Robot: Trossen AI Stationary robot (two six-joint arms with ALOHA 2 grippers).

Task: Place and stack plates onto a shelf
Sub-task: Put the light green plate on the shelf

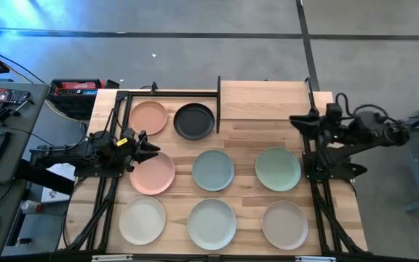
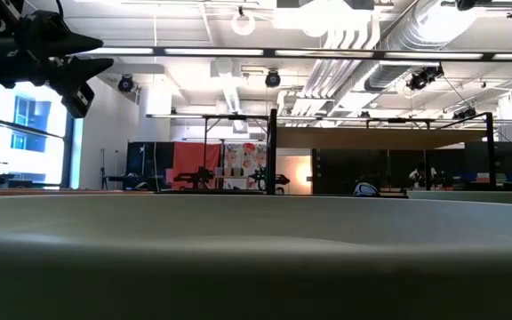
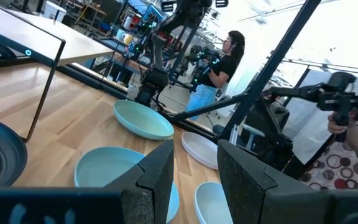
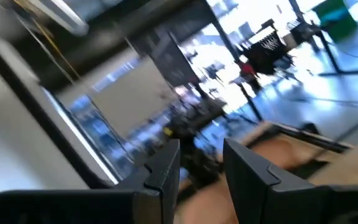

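Several round plates lie flat on the slatted tabletop: a pink one (image 1: pixel 148 117) and a black one (image 1: pixel 194 121) at the far side, a pink (image 1: pixel 152 175), a blue-green (image 1: pixel 213 169) and a sage green one (image 1: pixel 278 169) in the middle row, and cream (image 1: pixel 142 220), pale (image 1: pixel 212 223) and beige (image 1: pixel 284 224) ones near the front. The shelf (image 1: pixel 268 100) stands at the far right with nothing on its board. My left gripper (image 1: pixel 150 145) (image 3: pixel 194 180) points level toward the right, open, above the middle pink plate's far rim. My right gripper (image 1: pixel 295 120) (image 4: pixel 201 174) is open, raised beside the shelf's near right corner.
Black arm frames run along the table's left (image 1: pixel 108 182) and right (image 1: pixel 318 182) sides. The shelf's black post (image 1: pixel 218 98) stands next to the black plate. A person (image 3: pixel 219 68) stands beyond the table in the left wrist view. A plate rim (image 2: pixel 256 249) fills the low view's foreground.
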